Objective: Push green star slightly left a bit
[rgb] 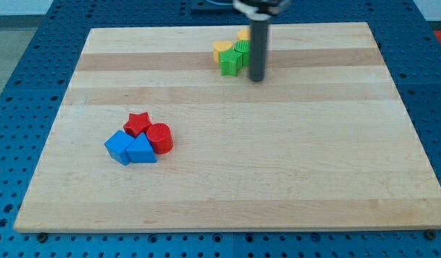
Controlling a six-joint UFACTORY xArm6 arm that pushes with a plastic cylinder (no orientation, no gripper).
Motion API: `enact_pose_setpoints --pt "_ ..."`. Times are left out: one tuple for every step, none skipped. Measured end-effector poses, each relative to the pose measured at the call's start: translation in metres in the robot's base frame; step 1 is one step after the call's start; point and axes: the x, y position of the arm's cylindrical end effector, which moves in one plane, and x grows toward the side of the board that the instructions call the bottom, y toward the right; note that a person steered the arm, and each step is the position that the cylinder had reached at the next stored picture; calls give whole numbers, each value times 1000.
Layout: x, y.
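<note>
Near left: blue cube (118, 147), blue triangle (142, 151), red cylinder (160, 137), red star (138, 124) bunched together, well apart from the work, no obstacle.

Mid board bare.

Far centre: my tip (257, 77) holds nothing, bare rod down on board, just right of green block (230, 62).

Green star (243, 47) just beyond, in plain view; lies left and slightly far of tip.

Yellow heart (222, 49) touches cluster on left, in push path.

Another yellow block (243, 34) at far edge, shape unclear.

Judgement: leftward push likely shoves neighbours too.

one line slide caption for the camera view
My tip sits just right of the green star near the view's top.
</note>
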Motion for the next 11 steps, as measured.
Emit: enact_pose_setpoints --pt "0 21" --pt "-21 11" --pt "-21 8" --pt "-21 -13" --pt "-19 -31" --pt "-16 -46" --pt "-14 -59" --pt "-11 -71" --pt "-3 -62" --pt "5 10" --pt "-29 65"
